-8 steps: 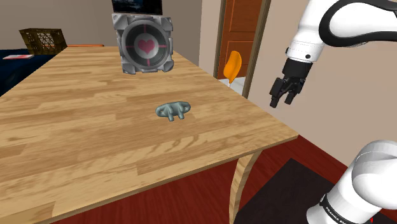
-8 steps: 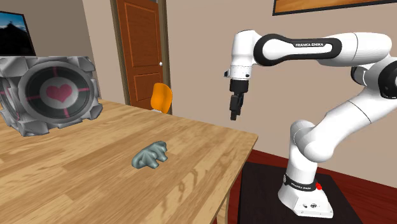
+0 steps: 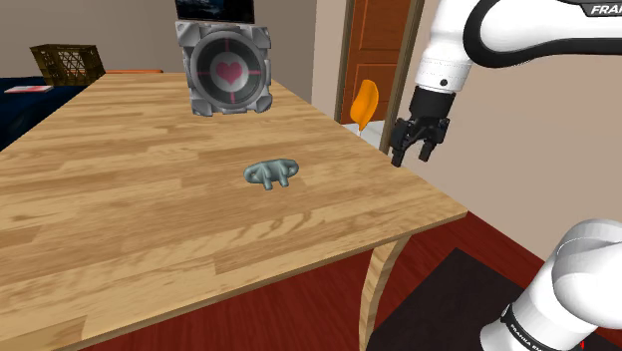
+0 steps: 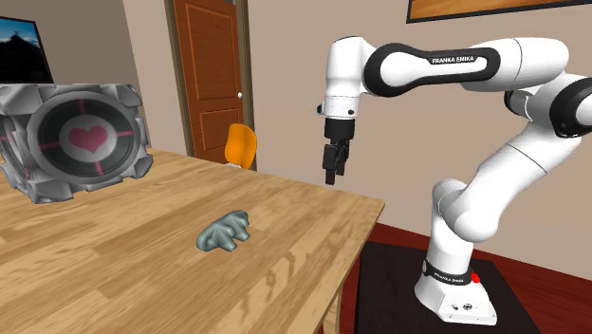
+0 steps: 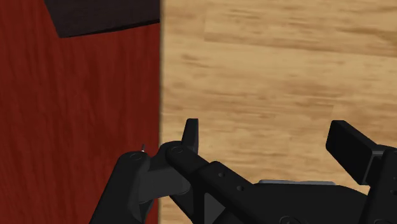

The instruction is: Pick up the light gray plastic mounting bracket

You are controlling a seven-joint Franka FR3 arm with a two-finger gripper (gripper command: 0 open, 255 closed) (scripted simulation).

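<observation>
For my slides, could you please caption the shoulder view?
Open black tool hovers over the wooden table edge, apart from the grey bracket.

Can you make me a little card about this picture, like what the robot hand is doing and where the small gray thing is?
gripper: open, holding nothing, in the air above the edge of the table
bracket: gray-blue, lying on the table, apart from the gripper
table: light wood
also on table: gray cube with a pink heart
behind table: orange chair, brown door
</observation>
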